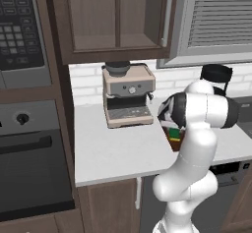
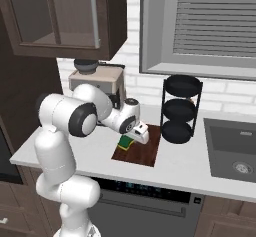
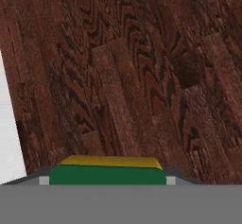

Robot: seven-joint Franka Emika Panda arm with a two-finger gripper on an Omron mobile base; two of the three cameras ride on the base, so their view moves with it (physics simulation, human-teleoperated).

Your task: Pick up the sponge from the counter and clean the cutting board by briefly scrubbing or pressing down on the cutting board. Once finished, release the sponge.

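The green-over-yellow sponge [image 3: 108, 170] sits between my two fingertips, just over the dark reddish-brown cutting board [image 3: 132, 76]. From the right base view, my gripper [image 2: 131, 140] is shut on the sponge [image 2: 124, 142] at the left part of the cutting board [image 2: 145, 152], which lies on the light counter [image 2: 190, 168]. Whether the sponge touches the wood I cannot tell. In the left base view my arm covers the hand, and a bit of the sponge [image 1: 173, 137] and board [image 1: 177, 144] peeks out beside it.
A coffee machine [image 2: 97, 83] stands at the back left against the brick wall. A black three-tier rack [image 2: 181, 110] stands just right of the board, and a sink [image 2: 232, 153] lies further right. Wall cabinets hang overhead.
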